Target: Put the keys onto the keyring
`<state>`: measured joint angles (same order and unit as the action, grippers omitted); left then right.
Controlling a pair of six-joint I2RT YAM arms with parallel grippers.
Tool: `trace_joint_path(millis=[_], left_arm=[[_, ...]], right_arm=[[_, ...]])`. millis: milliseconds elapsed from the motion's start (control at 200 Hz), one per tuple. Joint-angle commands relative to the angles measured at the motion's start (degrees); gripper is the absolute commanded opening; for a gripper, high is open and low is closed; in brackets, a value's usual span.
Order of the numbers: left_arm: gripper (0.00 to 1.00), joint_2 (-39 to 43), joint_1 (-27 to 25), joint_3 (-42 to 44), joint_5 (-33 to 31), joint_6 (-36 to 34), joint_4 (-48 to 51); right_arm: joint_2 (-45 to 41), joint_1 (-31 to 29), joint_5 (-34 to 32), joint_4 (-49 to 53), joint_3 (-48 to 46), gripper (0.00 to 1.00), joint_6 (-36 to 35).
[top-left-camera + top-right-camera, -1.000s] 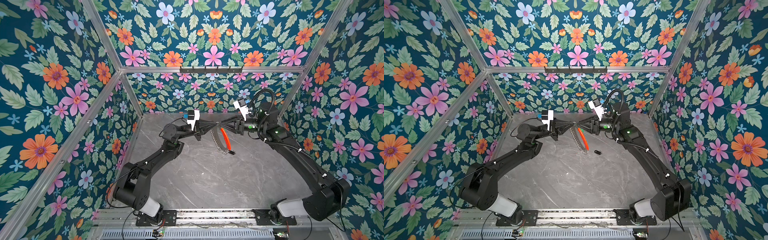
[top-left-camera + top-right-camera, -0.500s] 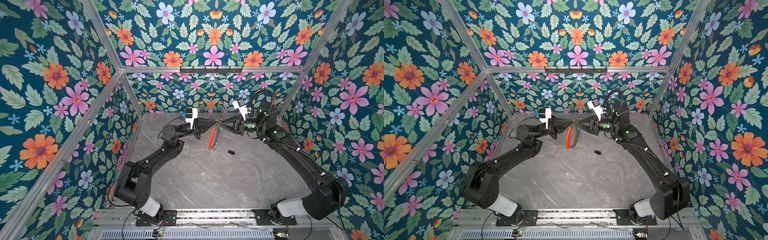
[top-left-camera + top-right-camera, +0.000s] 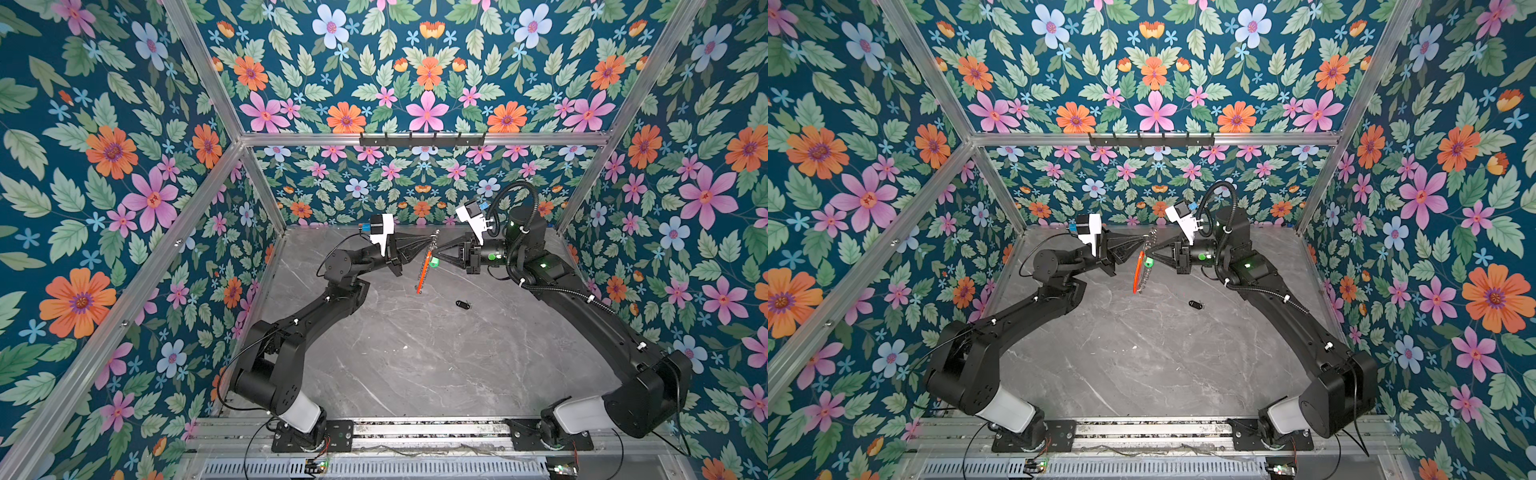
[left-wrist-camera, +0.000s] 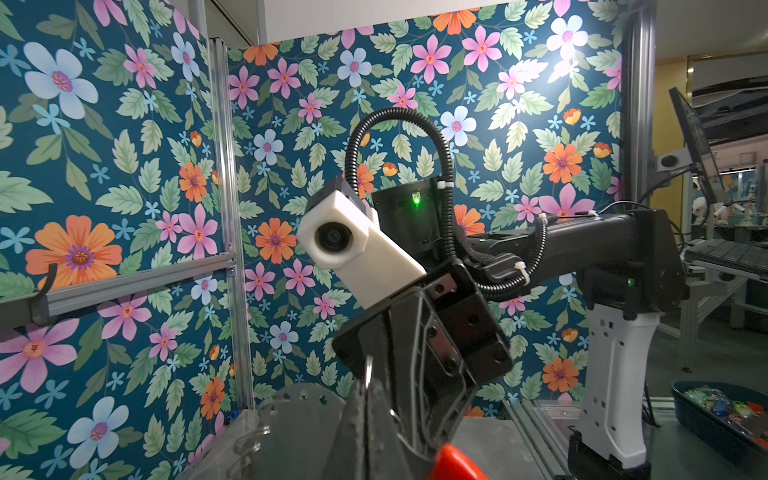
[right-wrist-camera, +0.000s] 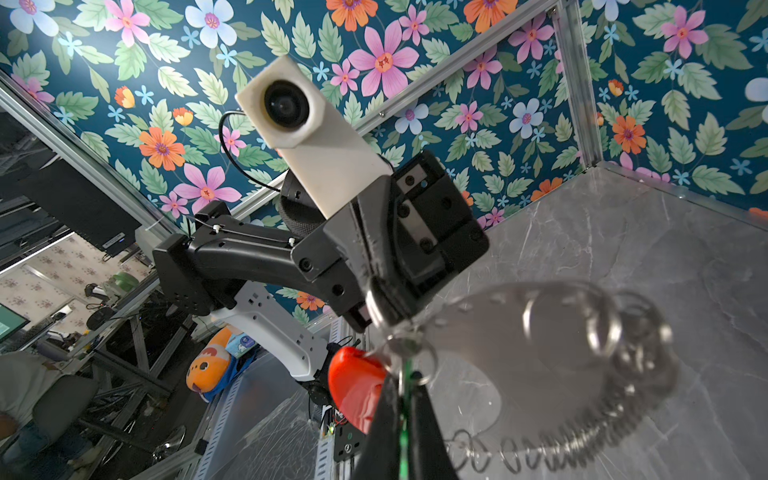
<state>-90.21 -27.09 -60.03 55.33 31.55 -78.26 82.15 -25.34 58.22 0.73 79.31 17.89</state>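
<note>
Hanging edge-on, the grey, red-arced keyring (image 3: 423, 272) sits pinched in the left gripper (image 3: 430, 241); the right gripper (image 3: 437, 254) seemingly clamps the green-tagged key (image 3: 434, 262).

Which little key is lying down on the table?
The key with the black oval fob; it lies on the grey stone table. The green-tagged key is up in the air.

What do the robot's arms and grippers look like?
The left arm and right arm are matte black with white shells by their bases. The left gripper and right gripper are black tapered wedges topped by white boxy cameras. A ribbed black hose loops over the right arm.
</note>
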Motion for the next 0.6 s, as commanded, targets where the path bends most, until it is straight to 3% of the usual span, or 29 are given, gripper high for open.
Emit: trace_joint_path(millis=[0,315,415,595], left_arm=[[0.00,-0.5,0.1,-0.1,-2.9,0.9,-3.6],[0.00,-1.7,0.1,0.3,-2.8,3.6,-7.3],[0.00,-1.5,0.1,0.3,-2.8,3.4,-7.2],[0.00,-1.4,0.1,0.4,-2.6,3.9,-7.3]], right_arm=[[0.7,-0.9,-0.5,1.5,0.9,0.00,-2.2],[2.4,-2.0,-2.6,5.4,3.5,0.00,-4.5],[0.8,-1.8,-6.0,8.0,3.2,0.14,-6.8],[-3.8,0.2,-9.9,11.2,2.0,0.30,-9.7]])
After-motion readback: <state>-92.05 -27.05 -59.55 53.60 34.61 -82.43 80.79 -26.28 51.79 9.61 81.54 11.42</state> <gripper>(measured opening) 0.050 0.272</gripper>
